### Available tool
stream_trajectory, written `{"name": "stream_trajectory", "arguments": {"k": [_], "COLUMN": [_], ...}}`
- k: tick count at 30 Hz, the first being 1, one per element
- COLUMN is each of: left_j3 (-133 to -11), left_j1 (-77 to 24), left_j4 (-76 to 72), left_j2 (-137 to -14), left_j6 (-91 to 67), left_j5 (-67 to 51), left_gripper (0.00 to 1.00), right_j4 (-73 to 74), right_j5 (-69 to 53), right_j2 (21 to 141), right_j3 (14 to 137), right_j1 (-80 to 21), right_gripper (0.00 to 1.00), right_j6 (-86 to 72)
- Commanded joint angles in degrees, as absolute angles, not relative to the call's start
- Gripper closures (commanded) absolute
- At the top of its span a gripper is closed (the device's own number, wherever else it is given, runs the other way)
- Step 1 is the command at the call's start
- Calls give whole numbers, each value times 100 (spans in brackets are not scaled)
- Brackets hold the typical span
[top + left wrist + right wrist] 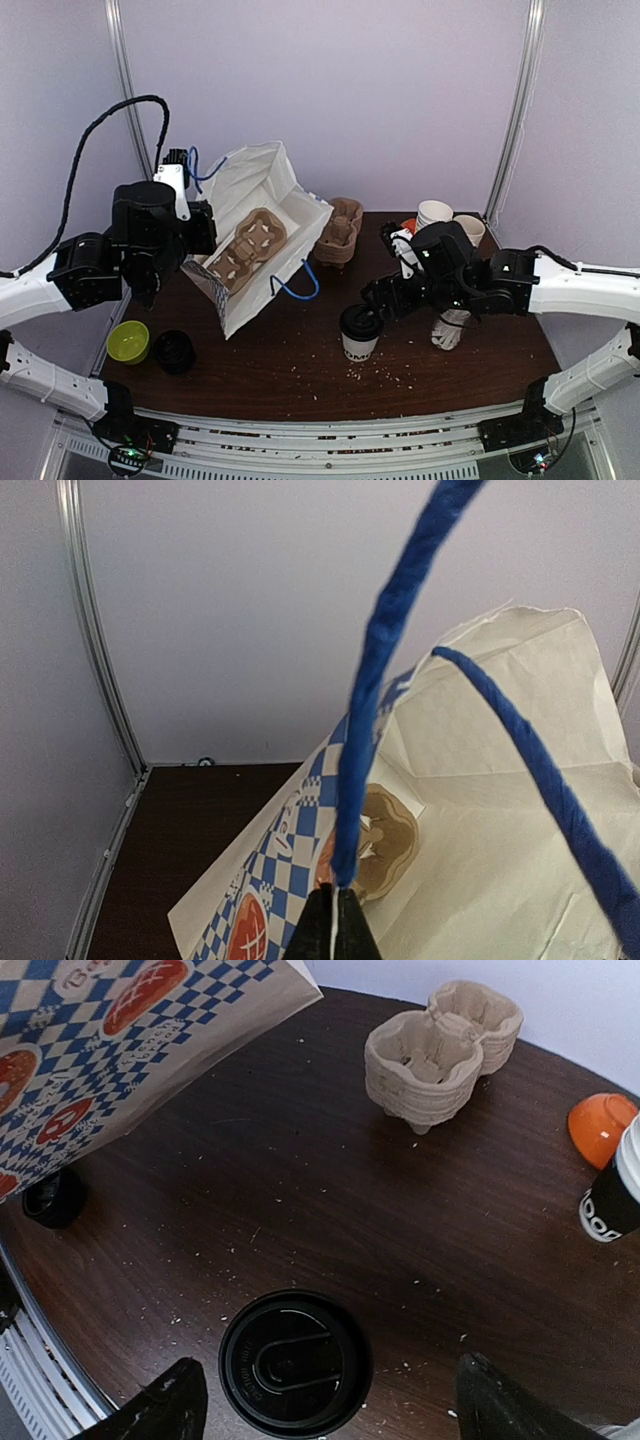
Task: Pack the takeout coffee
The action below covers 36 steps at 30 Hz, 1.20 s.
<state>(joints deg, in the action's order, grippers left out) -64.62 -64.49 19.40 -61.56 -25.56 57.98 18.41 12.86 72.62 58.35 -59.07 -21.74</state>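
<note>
Currently, the right gripper (330, 1400) stands open, its fingers above but not touching the cup (360, 335), which sits on the table (300, 370) at four o'clock from the bag (262, 175). The carrier tray (250, 245) lies inside the bag. The left gripper (335, 925) is clamped on the bag's rim.

Robotics test booth: plain pale wall panels (330, 90) between aluminium posts (128, 70), dark wooden bench (300, 370), slotted metal rail (330, 442) carrying arm bases (140, 428).

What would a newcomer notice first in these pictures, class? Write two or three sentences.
The checked paper bag gapes open at back left, a brown carrier tray inside. The left gripper is shut on its paper rim. Front centre, the lidded coffee cup stands on the table, the right gripper open over it.
</note>
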Motion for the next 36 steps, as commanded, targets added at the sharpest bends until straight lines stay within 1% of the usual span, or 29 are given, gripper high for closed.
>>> {"name": "stream_trajectory", "arguments": {"k": [1, 6, 12, 16, 18, 23, 27, 30, 34, 35, 36], "left_j3": [-6425, -6395, -6343, -6312, -6294, -6267, -6250, -6219, -6181, -6179, -6179], "left_j1": [-6407, -6399, -6398, -6398, -6398, -6398, -6398, -6398, -6398, -6398, -6398], "left_j4": [1706, 1765, 1800, 1818, 1818, 1802, 1815, 1828, 1837, 1843, 1850], "left_j2": [-6187, -6201, -6206, -6211, -6220, -6243, -6240, -6224, -6205, -6205, -6205], "left_j6": [-2696, -2792, -2889, -2927, -2947, -2983, -3018, -3045, -3081, -3084, -3094], "left_j5": [5701, 5674, 5603, 5552, 5531, 5470, 5446, 5449, 5443, 5443, 5441], "left_gripper": [100, 100, 100, 100, 100, 100, 100, 100, 100, 100, 100], "right_j4": [1100, 932, 911, 761, 727, 592, 556, 516, 547, 576, 599], "right_j5": [375, 290, 659, 530, 462, 302, 222, 173, 135, 121, 107], "right_j2": [7470, 7803, 7950, 7972, 8037, 8158, 8232, 8253, 8191, 8134, 8049], "right_j3": [5530, 5443, 5289, 5048, 4981, 4873, 4744, 4534, 4311, 4285, 4290], "right_j1": [-5714, -5651, -5573, -5504, -5501, -5469, -5463, -5459, -5464, -5462, -5459], "right_gripper": [11, 8, 11, 13, 15, 24, 34, 37, 38, 36, 32], "right_j6": [-2838, -2952, -3114, -3200, -3227, -3277, -3345, -3460, -3590, -3604, -3604]}}
